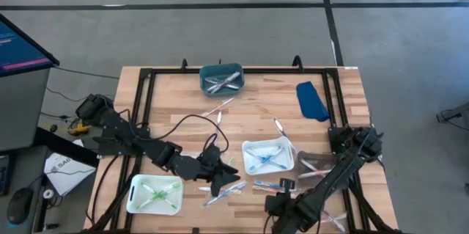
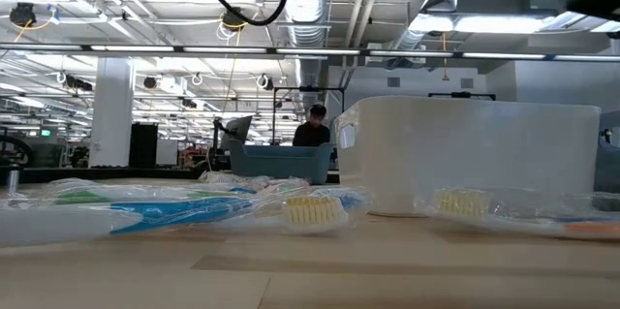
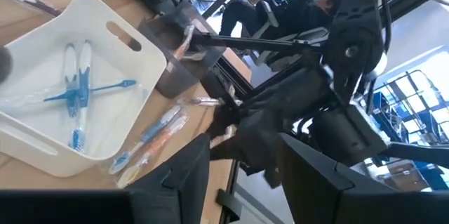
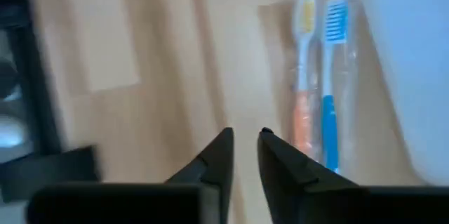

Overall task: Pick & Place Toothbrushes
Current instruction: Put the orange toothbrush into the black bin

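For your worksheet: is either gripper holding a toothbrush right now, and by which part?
Neither. The right gripper is nearly closed on nothing, beside the wrapped toothbrushes; the left gripper is open and empty.

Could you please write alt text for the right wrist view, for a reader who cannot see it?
The right gripper hangs over the bare wooden table, its two dark fingers nearly together with only a narrow gap and nothing between them. Just beyond lie an orange toothbrush and a blue toothbrush in clear wrapping, beside a white tray.
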